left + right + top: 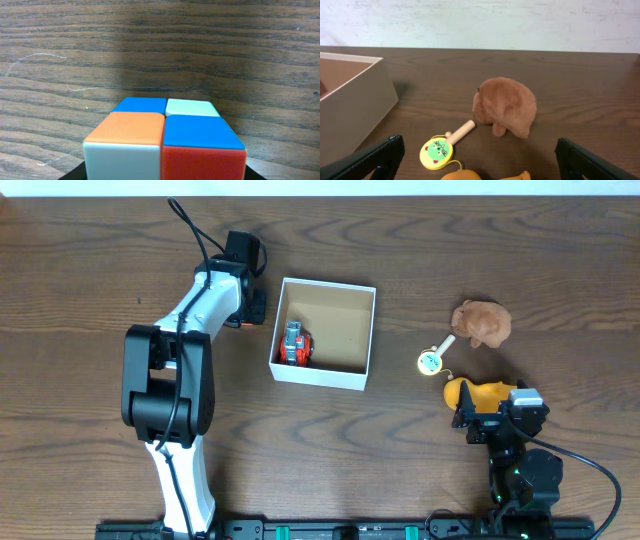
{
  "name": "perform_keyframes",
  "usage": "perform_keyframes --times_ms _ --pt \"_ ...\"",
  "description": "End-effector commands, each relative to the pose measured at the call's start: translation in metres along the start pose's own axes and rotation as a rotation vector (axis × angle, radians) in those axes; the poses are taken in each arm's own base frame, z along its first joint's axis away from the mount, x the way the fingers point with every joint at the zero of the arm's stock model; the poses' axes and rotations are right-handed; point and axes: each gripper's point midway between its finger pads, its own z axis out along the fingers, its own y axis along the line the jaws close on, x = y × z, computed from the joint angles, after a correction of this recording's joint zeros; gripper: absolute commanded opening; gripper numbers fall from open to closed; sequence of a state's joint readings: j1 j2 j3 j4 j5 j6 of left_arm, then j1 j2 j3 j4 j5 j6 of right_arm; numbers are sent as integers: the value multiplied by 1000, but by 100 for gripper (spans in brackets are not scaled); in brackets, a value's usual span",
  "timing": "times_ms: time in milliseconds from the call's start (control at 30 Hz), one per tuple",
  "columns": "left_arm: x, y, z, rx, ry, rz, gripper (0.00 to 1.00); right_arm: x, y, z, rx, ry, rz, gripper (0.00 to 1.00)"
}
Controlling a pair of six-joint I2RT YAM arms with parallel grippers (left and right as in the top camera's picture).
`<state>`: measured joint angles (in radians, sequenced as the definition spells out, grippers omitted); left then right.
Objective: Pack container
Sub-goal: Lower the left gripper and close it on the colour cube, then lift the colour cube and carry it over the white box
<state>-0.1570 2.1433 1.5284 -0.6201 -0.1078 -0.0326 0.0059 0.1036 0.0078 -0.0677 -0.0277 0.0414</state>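
- The left tool [252, 308] is about half closed. Slivers of its dark fingers [75, 172] sit flush against both lower sides of a two-by-two puzzle cube [165, 135], so it grips the cube.
- The cube's top shows orange, white and two blue tiles. Its near face shows a white tile and a red one.
- From overhead, this tool hangs over the table [80, 300] just left of the container [320, 376], outside its left wall.
- The right tool [480, 166] stands wide open with nothing between its black fingers [375, 157].
- It is raised over the table's front right, facing a yellow toy [478, 394] just ahead of it.
- Just past that lies a round yellow-green rattle [438, 151] with a cat face printed on it and a plain wooden handle.
- Farther back is a brown plush animal [506, 106], near the rattle's handle tip.
- The container, a white box with a tan floor, sits mid-table and holds a red-and-grey toy [294, 343] near its left wall.
- The table is dark wood grain, and a pale wall [485, 22] rises behind it.
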Motion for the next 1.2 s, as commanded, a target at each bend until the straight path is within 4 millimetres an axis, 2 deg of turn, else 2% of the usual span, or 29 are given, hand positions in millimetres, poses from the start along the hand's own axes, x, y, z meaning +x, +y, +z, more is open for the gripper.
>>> perform_keyframes --times_ms 0,233,467,533,700,867,1167 --pt "-16 5 -23 7 -63 -22 49 1 -1 0 2 2 8 99" --pt "-38 10 -68 19 -184 -42 49 1 -1 0 2 2 8 99" --pt "-69 16 -138 53 -389 -72 48 1 -1 0 2 2 8 99" --pt "-76 6 -156 123 -438 -64 47 1 -1 0 2 2 8 99" --pt "-80 -40 -194 408 -503 5 47 1 -1 0 2 2 8 99" --pt "-69 -74 -208 578 -476 67 43 1 -1 0 2 2 8 99" --pt "-44 -106 -207 610 -391 126 38 1 -1 0 2 2 8 99"
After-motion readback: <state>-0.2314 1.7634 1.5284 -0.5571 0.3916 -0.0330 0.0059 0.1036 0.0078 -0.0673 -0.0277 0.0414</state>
